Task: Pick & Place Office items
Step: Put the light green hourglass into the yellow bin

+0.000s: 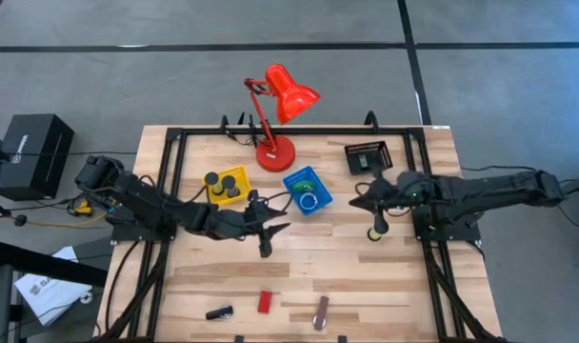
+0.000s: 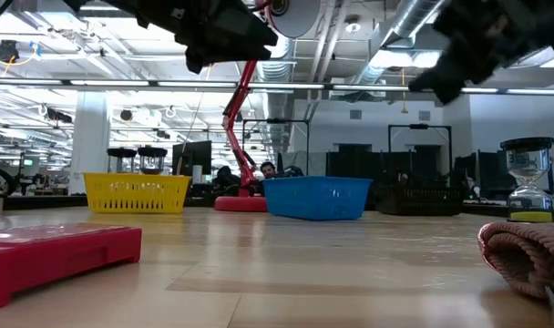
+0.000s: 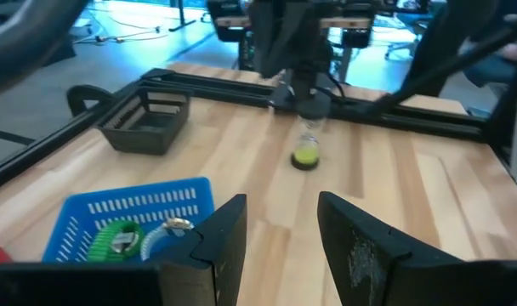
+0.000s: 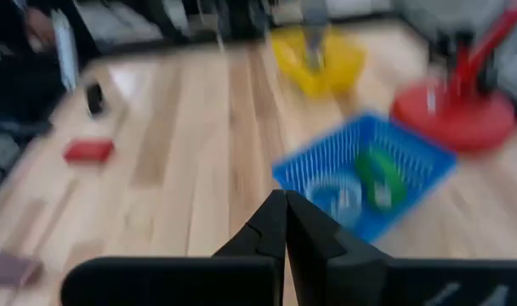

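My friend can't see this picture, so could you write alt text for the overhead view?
Two dark robot arms reach inward over a wooden table, the left tool and right tool flanking a blue tray. A red lamp, yellow tray and black tray stand behind; a red block lies in front.

Three mesh trays are counted: yellow (image 1: 229,184), blue (image 1: 307,189), black (image 1: 368,156). One lamp (image 1: 275,119), three hourglasses (image 1: 377,229) and two arms are seen.
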Robot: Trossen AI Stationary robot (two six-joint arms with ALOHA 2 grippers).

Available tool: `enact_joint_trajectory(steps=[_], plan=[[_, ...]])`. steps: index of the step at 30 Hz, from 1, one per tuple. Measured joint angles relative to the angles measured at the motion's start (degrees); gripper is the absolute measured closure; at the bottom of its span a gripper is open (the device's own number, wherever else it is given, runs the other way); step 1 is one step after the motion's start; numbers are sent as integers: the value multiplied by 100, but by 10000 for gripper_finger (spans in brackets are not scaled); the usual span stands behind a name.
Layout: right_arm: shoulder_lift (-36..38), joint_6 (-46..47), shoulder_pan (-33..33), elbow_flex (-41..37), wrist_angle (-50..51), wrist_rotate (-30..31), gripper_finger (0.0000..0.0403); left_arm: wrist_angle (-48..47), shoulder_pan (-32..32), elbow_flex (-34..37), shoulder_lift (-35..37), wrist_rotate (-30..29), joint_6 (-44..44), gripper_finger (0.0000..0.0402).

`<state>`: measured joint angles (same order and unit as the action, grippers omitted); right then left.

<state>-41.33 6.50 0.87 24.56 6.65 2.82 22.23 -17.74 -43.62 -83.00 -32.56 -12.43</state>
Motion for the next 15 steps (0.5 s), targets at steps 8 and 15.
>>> enact_joint_trajectory(steps=[8, 15], plan=[[-329, -844, 99, -2, -1161, -42, 378, 157, 345, 0, 0, 1, -29, 262], [-800, -806, 9, -2, -1181, -66, 295, 171, 400, 0, 1, 1, -25, 262]])
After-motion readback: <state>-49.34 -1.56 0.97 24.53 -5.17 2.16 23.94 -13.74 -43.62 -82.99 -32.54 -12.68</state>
